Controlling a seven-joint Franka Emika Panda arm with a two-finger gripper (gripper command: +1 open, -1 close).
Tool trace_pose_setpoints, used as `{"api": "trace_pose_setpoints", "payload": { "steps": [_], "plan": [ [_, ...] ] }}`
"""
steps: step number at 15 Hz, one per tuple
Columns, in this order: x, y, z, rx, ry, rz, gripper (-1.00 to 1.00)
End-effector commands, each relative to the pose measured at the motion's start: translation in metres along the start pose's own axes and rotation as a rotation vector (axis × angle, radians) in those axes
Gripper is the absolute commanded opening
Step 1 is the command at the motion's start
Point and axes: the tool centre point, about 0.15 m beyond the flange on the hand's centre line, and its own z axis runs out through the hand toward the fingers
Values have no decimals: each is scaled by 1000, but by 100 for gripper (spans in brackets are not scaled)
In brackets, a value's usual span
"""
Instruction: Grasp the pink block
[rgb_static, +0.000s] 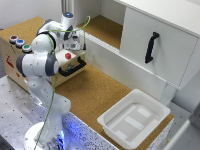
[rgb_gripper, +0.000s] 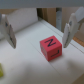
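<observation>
One pink block (rgb_gripper: 51, 47) between the spread, untouching fingers (rgb_gripper: 8, 31) of the tool (rgb_gripper: 41, 30).

1. I see a cork-topped bench (rgb_static: 95, 92) carrying everything.
2. A white tray (rgb_static: 134, 118) sits on it toward the exterior view's right.
3. A wooden box (rgb_static: 12, 57) with a black handle (rgb_static: 74, 67) rests at the exterior view's left.
4. In the wrist view, the pink block (rgb_gripper: 50, 48) lies on a pale surface (rgb_gripper: 25, 62).

Both views are soft and low-resolution (wrist view blurrier). Lighting is even and diffuse; shadows are faint, no strong glare.
</observation>
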Motion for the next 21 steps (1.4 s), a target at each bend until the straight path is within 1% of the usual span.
{"api": "trace_pose_setpoints", "payload": {
  "steps": [1, 4, 8, 9, 11, 14, 18, 21],
  "plan": [
    [20, 24, 27, 41, -124, -150, 100],
    [20, 27, 30, 61, -115, -194, 100],
    [15, 32, 39, 71, -123, -230, 100],
    [16, 33, 41, 65, -118, -239, -100],
    [20, 35, 44, 57, -108, -246, -100],
    [27, 30, 47, 12, -107, -281, -100],
    [32, 25, 48, -27, -117, -297, -100],
    [29, 22, 42, -47, -139, -243, -100]
  ]
}}
